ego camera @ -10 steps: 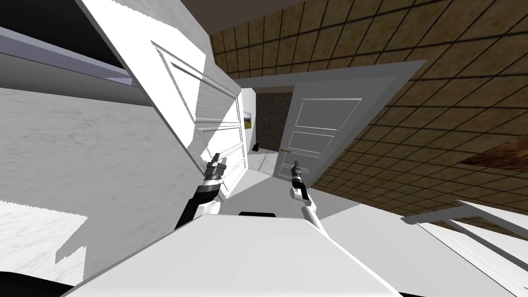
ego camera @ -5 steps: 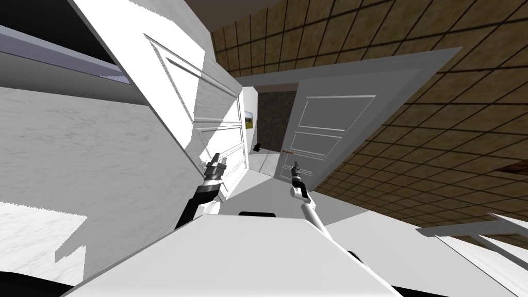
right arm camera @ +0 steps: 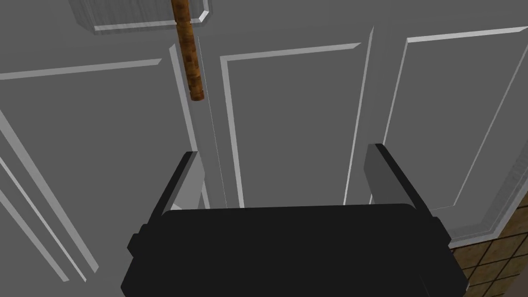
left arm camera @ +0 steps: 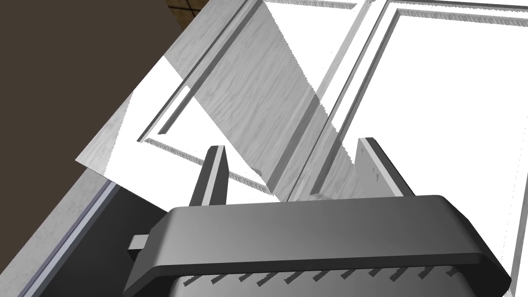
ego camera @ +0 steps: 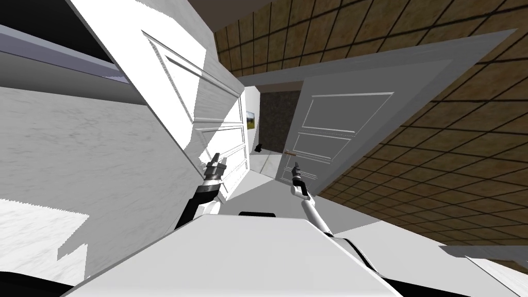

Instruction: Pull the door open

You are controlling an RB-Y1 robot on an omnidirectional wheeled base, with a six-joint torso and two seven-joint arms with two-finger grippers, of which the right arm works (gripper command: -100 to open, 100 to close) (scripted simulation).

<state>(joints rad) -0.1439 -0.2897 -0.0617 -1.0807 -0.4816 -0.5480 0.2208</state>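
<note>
The task's door point(ego camera: 340, 124) is the grey panelled leaf right of centre in the head view. It stands ajar, its free edge beside a gap that opens onto a dark textured wall. Its brown handle point(ego camera: 289, 153) is a short rod near that free edge, lying level along the door's face.

The right pincer point(ego camera: 296, 166) is the nearer one. It hovers just short of the leaf, with the handle a little farther off and slightly to its left. The left pincer point(ego camera: 217, 161) is well apart from it, close against a white panelled door point(ego camera: 216, 118) on the left of the passage.

The right wrist view adds the alignment. The right pincer point(right arm camera: 282, 152) has its jaws spread wide and nothing between them, and it faces the grey door point(right arm camera: 289, 113). The handle point(right arm camera: 186, 56) sits beyond the tip of one finger point(right arm camera: 188, 172) rather than in line with the gap. Its long axis runs crosswise to the direction in which the fingers would close — a favourable lie for a grip. By my reading, the hand needs to shift upward and reach on, so that the rod comes between the blades.

The left wrist view shows the left pincer point(left arm camera: 291, 145) also spread and empty, facing the white door point(left arm camera: 443, 93) — idle, I judge.
</note>
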